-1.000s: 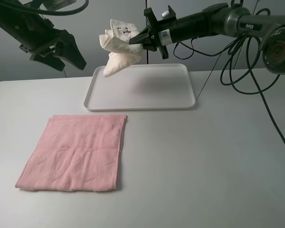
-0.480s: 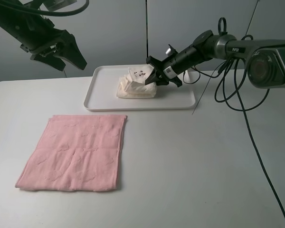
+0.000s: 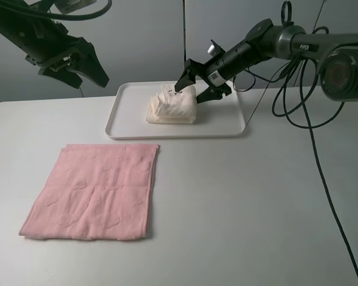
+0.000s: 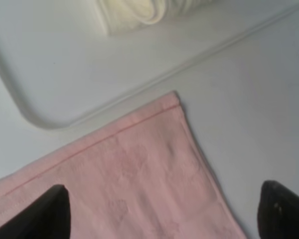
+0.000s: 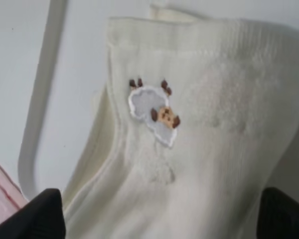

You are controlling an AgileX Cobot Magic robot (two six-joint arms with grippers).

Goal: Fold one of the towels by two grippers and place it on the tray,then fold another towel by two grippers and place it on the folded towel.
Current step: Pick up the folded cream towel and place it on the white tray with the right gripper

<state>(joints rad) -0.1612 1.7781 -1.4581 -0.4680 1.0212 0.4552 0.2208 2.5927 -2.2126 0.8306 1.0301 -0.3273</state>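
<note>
While the cream towel (image 3: pixel 167 110) sits folded in the tray (image 3: pixel 130 122) under the spread right pincer (image 3: pixel 190 94), the pink towel (image 3: pixel 95 190) lies flat on the worktop (image 3: pixel 244 196) at lower left, nearer the spread left pincer (image 3: pixel 92 84) at upper left.

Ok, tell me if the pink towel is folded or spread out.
Spread out. The pink towel lies flat on the table, its corners all showing, while the cream towel sits folded on the tray.
</note>
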